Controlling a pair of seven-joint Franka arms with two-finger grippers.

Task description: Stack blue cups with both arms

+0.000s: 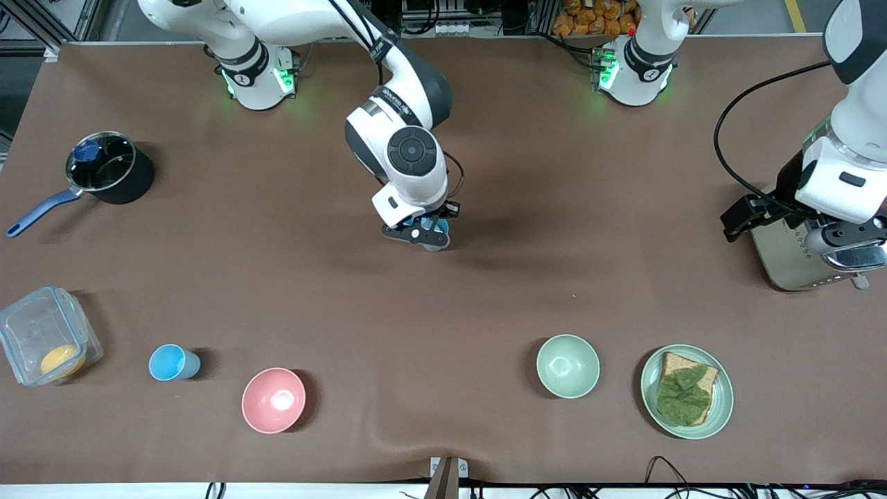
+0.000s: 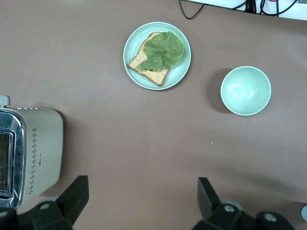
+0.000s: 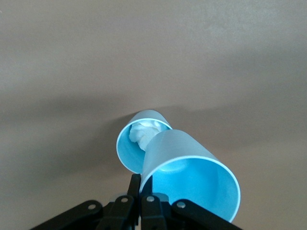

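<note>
In the front view a bright blue cup [image 1: 435, 231] at mid-table is mostly hidden under the right gripper [image 1: 424, 234]. The right wrist view shows the fingers pinching its rim [image 3: 144, 184], with something white inside another blue cup behind it. Another blue cup [image 1: 172, 362] stands beside the pink bowl [image 1: 273, 400]. The left gripper [image 2: 139, 199] waits spread wide beside the toaster [image 2: 29, 158].

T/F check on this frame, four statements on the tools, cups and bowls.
1. The right tool is shut on the wall of a sky-blue plastic cup. True.
2. The left tool holds a cup. False: it is open and holds nothing.
3. The round pink bowl holds a bread slice. False: it is empty; the bread slice with a green leaf lies on the pale green plate.
4. Another blue cup stands between the clear plastic container and the pink bowl. True.
</note>
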